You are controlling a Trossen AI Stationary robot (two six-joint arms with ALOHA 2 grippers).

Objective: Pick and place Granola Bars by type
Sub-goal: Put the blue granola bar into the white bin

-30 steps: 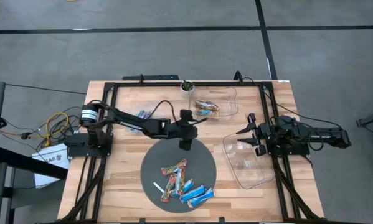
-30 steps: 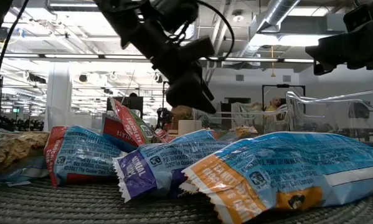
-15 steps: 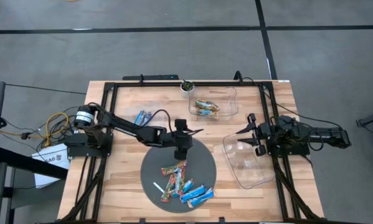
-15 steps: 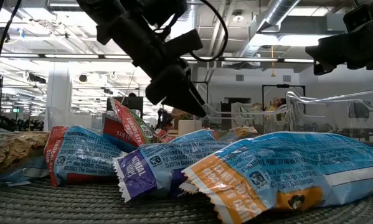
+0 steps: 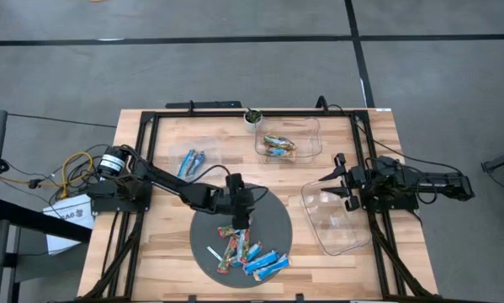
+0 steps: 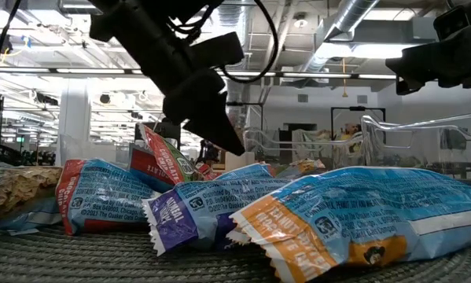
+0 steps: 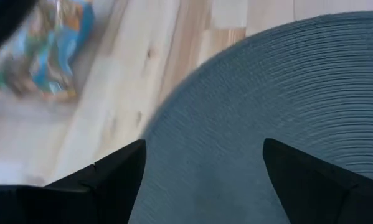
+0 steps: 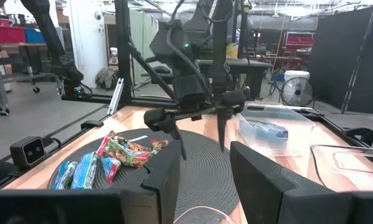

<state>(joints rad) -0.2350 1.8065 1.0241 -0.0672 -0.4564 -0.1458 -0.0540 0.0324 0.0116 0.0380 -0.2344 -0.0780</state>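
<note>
High view: left pincer [image 5: 239,220] hangs over the upper part of the round grey mat [image 5: 277,220] at centre frame, fingers spread and empty. Granola Bars [image 5: 245,250] lie heaped on the mat's lower half. Right pincer [image 5: 336,187], fingers spread, waits at right by a clear tray [image 5: 346,240].

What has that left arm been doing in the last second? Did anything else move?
The left tool swung from the far edge of the round grey mat back toward the pile of granola bars, fingers open and empty; it has grasped nothing. The right tool stayed over the clear tray, and the bars kept their places.
</note>
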